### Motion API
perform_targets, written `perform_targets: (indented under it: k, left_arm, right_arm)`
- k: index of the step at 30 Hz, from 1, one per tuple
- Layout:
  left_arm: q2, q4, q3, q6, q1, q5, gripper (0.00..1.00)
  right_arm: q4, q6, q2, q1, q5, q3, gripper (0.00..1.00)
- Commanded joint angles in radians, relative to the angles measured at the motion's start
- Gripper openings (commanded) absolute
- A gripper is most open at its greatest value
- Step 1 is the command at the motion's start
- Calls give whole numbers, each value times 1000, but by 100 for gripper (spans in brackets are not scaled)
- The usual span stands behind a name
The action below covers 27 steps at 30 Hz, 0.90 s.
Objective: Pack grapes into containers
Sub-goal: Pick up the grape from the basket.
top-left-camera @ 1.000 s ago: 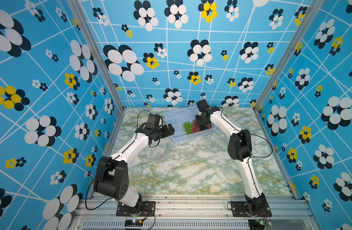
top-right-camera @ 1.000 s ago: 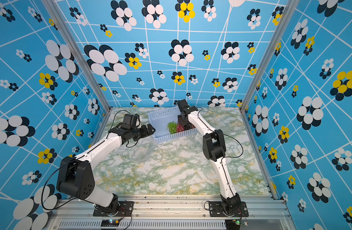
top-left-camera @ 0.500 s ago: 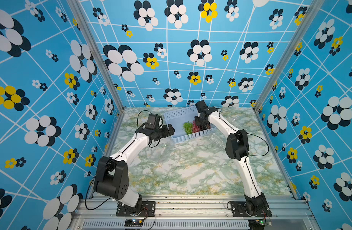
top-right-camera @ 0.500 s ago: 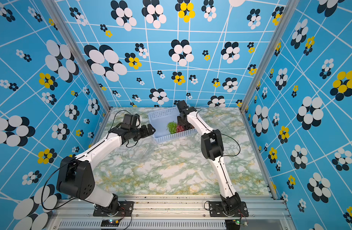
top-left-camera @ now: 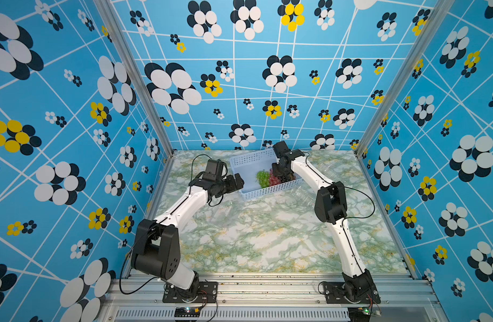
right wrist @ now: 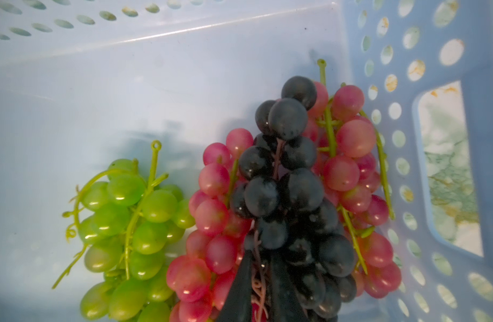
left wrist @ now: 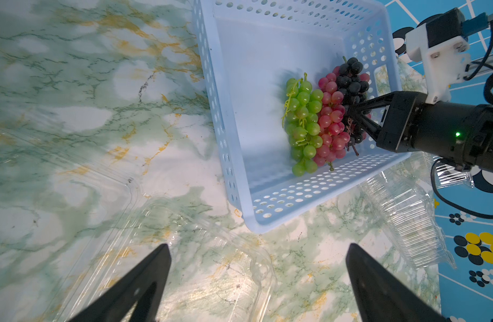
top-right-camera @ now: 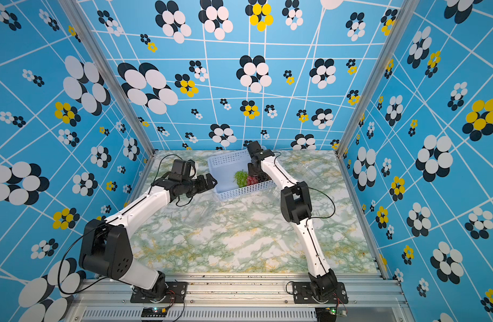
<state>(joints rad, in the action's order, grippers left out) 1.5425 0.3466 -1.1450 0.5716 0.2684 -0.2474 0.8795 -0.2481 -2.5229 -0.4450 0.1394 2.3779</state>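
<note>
Barely begun: all the grapes [left wrist: 323, 117] lie in the blue basket [left wrist: 267, 50], and the clear clamshells [left wrist: 406, 223] look empty. The right gripper [right wrist: 260, 259] is closing its jaws around the dark bunch's stem. The left gripper [left wrist: 257, 246] holds its jaws spread over the desk [left wrist: 72, 83].

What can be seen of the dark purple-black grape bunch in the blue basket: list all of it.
The dark grape bunch is a compact cluster of round, glossy purple-black grapes, plastic-looking, on a pinkish-brown curly stem. It lies lengthwise atop the red-pink grapes, near a perforated side wall of the light-blue basket. The right tool has its fingers nearly together on the stem end. The bunch is not yet lifted off the others.
</note>
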Motion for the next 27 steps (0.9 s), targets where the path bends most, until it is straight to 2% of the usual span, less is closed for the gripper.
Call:
perform_targets:
  k: [1, 10, 13, 19, 27]
  left_arm:
    - [-38, 29, 27, -23, -8, -7, 99]
    - [-53, 31, 40, -25, -11, -4, 99]
    - [-56, 31, 39, -26, -12, -4, 100]
    - [-68, 40, 39, -25, -19, -5, 99]
    - [-107, 29, 78, 4, -70, -54, 99]
  right_arm:
    - [29, -11, -31, -5, -2, 26, 15]
    - [27, -8, -42, -7, -3, 25, 15]
    - [27, -10, -45, -8, -1, 26, 8]
    - [20, -19, -22, -9, 8, 27, 0]
    - [26, -35, 43, -9, -17, 54, 0]
